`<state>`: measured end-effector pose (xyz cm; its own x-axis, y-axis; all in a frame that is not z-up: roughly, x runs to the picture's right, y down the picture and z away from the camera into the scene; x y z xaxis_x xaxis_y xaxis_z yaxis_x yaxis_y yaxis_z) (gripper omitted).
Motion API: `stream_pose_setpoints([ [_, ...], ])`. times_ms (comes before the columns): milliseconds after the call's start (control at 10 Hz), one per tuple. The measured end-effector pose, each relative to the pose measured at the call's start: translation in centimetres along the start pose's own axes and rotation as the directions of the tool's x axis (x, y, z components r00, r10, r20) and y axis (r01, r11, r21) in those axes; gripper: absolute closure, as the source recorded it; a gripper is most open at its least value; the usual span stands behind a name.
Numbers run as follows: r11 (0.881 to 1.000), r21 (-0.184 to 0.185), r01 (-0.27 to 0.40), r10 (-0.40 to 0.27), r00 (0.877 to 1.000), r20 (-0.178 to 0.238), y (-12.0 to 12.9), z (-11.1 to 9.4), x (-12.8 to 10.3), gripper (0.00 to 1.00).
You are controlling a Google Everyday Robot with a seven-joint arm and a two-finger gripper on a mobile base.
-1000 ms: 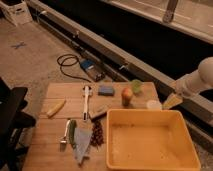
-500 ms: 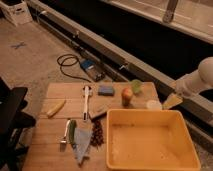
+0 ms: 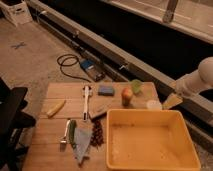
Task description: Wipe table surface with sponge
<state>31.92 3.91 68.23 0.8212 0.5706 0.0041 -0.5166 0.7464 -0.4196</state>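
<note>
The yellow tub [image 3: 150, 145] fills the near right of the table surface [image 3: 55, 137], whose near edge is cut off. Left of the tub lie a pale cloth [image 3: 81, 145] and a dark cluster I can't identify. Beyond the tub's far left corner the blue sponge [image 3: 106, 90] rests flat, untouched. Off its far right corner the gripper [image 3: 172, 101] hovers, fingers spread wide, holding nothing. Farther back, a blue-and-black box [image 3: 90, 66] sits on the concrete floor [image 3: 40, 47].

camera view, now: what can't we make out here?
All camera view.
- Arm: cut off by the frame's right edge.
- Dark bits beside the cloth: too blurred to identify.
- Sponge: too small to see wet or dry.
</note>
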Motion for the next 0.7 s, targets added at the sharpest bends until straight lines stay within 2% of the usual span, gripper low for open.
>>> stream_pose_setpoints([
  [200, 1.0, 0.002, 0.008, -0.008, 1.0, -0.001, 0.0, 0.0, 0.0, 0.2],
  [300, 0.999, 0.028, 0.027, -0.027, 1.0, 0.007, 0.1, -0.2, -0.3, 0.2],
  [500, 0.997, 0.056, 0.055, -0.057, 0.998, 0.037, -0.3, -0.7, -1.0, 0.2],
  [700, 0.992, 0.082, 0.099, -0.105, 0.992, 0.075, -1.5, -1.4, -3.0, 0.2],
])
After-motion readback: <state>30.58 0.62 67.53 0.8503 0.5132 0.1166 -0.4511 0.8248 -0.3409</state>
